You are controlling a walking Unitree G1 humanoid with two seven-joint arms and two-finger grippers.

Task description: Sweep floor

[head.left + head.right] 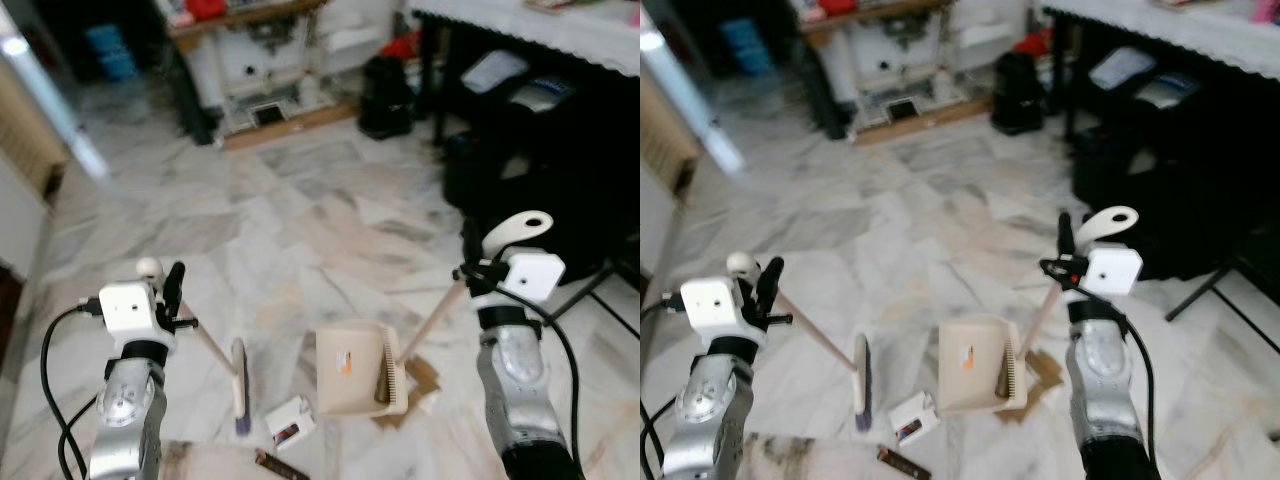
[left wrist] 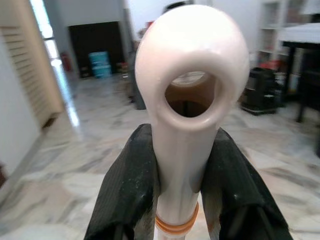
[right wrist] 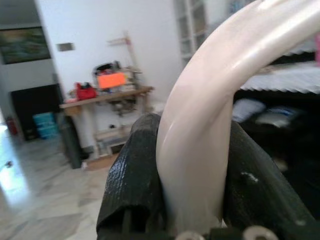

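- Marble floor [image 1: 300, 230], grey-veined white, runs across the whole room; we stand on it with both arms raised.
- Our left gripper [image 2: 182, 200] is pinched on the cream handle of the broom [image 1: 205, 345], its two black fingers [image 2: 125, 185] pressed against either side just below the handle's ring-shaped end.
- The broom slants down from that gripper toward the middle, its dark-bristled head [image 1: 240, 388] resting on the floor just left of the dustpan.
- Our right gripper [image 3: 192, 200] is clamped on the curved cream handle of the dustpan [image 1: 362, 372], fingers [image 3: 132, 175] tight on both sides.
- The dustpan's cream tray sits on the floor between our arms, its stick rising to the right up to that gripper.
- Litter near the pan: a small white box [image 1: 290, 422] just in front of the broom head, a brown cardboard scrap [image 1: 420, 378] touching the pan's right edge, a dark wrapper [image 1: 280, 465] closer to us.
- Backdrop: a wooden bench [image 1: 250, 20] with red items at the far wall, a black bag [image 1: 385, 95] on the floor, and a black table with a white cloth [image 1: 530, 25] on our right.
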